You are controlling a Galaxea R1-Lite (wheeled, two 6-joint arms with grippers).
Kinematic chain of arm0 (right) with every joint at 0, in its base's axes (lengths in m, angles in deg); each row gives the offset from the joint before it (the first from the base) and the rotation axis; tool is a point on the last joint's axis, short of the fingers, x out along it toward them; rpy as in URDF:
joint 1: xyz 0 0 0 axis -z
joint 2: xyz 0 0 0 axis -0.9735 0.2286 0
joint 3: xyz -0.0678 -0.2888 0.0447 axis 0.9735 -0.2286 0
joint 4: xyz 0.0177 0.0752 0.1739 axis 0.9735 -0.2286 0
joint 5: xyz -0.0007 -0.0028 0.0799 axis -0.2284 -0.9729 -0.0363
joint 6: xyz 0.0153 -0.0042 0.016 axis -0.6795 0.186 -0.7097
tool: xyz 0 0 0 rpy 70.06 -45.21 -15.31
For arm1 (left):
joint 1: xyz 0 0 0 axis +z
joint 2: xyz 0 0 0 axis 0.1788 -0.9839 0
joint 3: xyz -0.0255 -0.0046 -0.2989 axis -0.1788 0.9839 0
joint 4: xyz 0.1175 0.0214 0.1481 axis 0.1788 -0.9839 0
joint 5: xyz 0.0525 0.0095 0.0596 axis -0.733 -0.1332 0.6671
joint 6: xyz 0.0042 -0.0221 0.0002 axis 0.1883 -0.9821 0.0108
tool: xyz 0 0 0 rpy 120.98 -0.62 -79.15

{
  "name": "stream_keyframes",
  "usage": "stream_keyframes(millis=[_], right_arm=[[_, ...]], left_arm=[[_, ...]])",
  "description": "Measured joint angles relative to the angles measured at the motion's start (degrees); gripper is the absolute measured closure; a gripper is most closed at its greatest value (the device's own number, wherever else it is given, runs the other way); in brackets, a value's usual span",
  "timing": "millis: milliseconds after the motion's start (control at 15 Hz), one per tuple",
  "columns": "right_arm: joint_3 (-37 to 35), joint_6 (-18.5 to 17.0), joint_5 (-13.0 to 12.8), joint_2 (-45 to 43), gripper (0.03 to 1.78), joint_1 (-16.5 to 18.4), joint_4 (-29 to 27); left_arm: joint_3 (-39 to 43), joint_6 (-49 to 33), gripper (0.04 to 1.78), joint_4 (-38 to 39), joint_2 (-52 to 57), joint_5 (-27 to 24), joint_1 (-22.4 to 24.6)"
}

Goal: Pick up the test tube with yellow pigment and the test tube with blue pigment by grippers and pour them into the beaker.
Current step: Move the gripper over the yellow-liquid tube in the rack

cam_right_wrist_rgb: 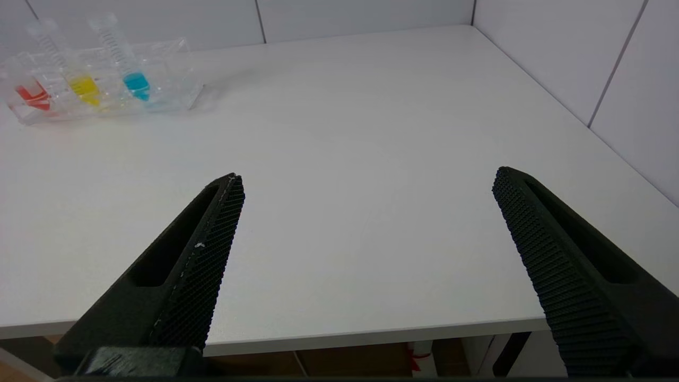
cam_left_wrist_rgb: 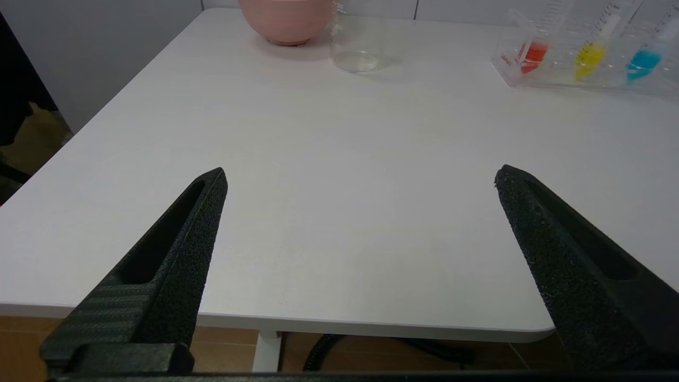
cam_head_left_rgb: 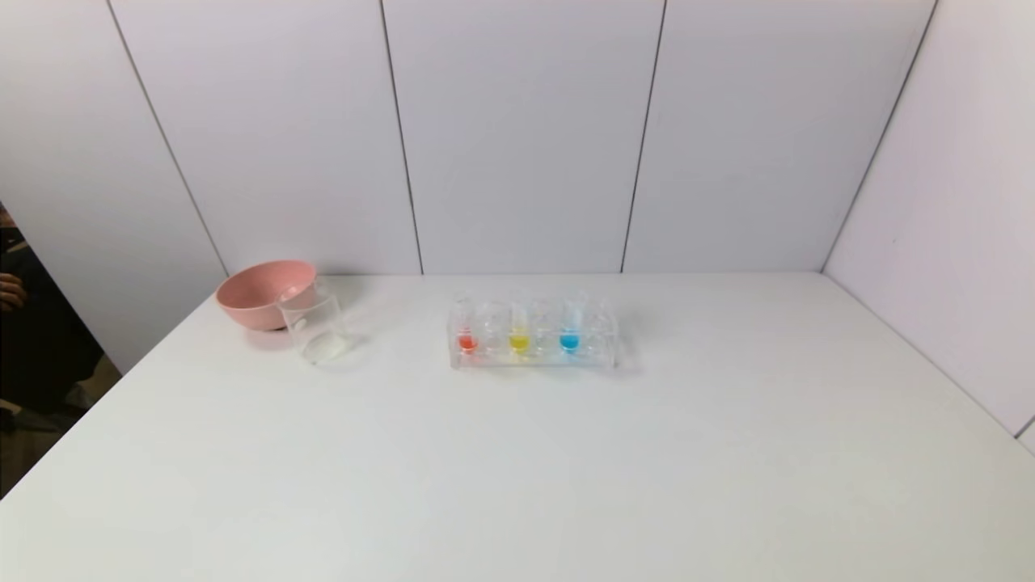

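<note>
Yellow-filled test tube [cam_head_left_rgb: 519, 333] stands upright in the clear rack [cam_head_left_rgb: 534, 359] near the middle of the white table [cam_head_left_rgb: 566, 469], toward the back wall. Just beside it, on the robot's right, the test tube with blue liquid [cam_head_left_rgb: 570, 331] sits in the same rack, a slot apart. On the other side a red-filled tube [cam_head_left_rgb: 466, 333] takes the rack's left end. All three lean slightly as seen from the wrists.

Well to the left of the rack, the glass beaker [cam_head_left_rgb: 314, 327] stands on the table, touching or nearly touching the pink bowl [cam_head_left_rgb: 260, 293] behind it; I cannot tell which.

Neither arm shows from the head camera. The left gripper [cam_left_wrist_rgb: 359, 175] hangs at the table's near edge on the left side, fingers spread wide with nothing between them, facing the beaker and bowl. The right gripper [cam_right_wrist_rgb: 367, 178] hangs at the near edge on the right, likewise spread wide and holding nothing, well apart from the rack.
</note>
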Motion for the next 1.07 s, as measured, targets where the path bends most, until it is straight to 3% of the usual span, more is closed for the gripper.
stream_keyframes(millis=[333, 600, 800, 1067], right_arm=[[0.0, 0.0, 0.0, 0.0, 0.1, 0.0, 0.0], [0.0, 0.0, 0.0, 0.0, 0.1, 0.0, 0.0], [0.0, 0.0, 0.0, 0.0, 0.1, 0.0, 0.0], [0.0, 0.0, 0.0, 0.0, 0.1, 0.0, 0.0]], left_arm=[[-7.7, -0.5, 0.06, -3.3, -0.7, -2.0, 0.0], [-16.0, -0.7, 0.06, -4.6, -9.3, -4.5, 0.0], [-21.5, -0.9, 0.06, 0.3, -20.9, -5.9, 0.0], [-26.7, -2.1, 0.06, 12.5, -41.0, -6.3, -1.0]])
